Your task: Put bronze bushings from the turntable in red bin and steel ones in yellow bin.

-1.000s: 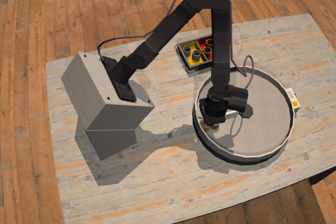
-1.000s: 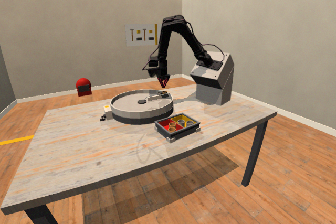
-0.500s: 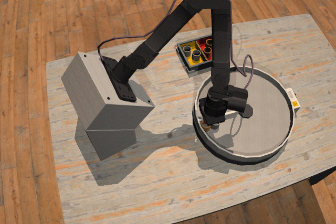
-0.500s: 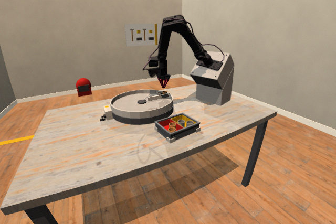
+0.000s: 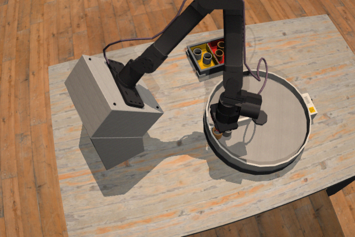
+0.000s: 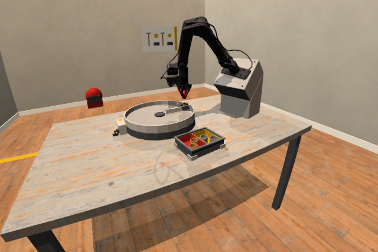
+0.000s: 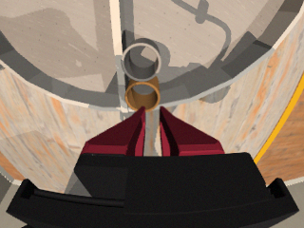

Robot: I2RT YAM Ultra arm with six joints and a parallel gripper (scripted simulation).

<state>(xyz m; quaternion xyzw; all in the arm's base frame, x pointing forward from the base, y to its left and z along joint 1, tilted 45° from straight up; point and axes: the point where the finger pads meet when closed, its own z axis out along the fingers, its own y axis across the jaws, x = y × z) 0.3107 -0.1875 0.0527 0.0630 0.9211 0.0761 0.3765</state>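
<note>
A bronze bushing (image 5: 216, 135) and a steel bushing (image 5: 228, 133) stand side by side at the near left rim of the round turntable (image 5: 258, 122), against a white bar. In the wrist view the bronze one (image 7: 142, 95) is nearest the fingers and the steel one (image 7: 142, 60) is just beyond it. My gripper (image 6: 184, 95) hangs point-down a little above the bronze bushing (image 6: 184, 103). Its red fingers stand a narrow gap apart with nothing between them. The red bin (image 5: 219, 49) holds two bronze bushings and the yellow bin (image 5: 202, 55) holds two steel ones.
The turntable has a raised rim and a dark hub (image 5: 260, 118) at its centre. A small control box (image 5: 310, 107) sits at its right side. The arm's grey pedestal (image 5: 108, 96) stands at the left of the table.
</note>
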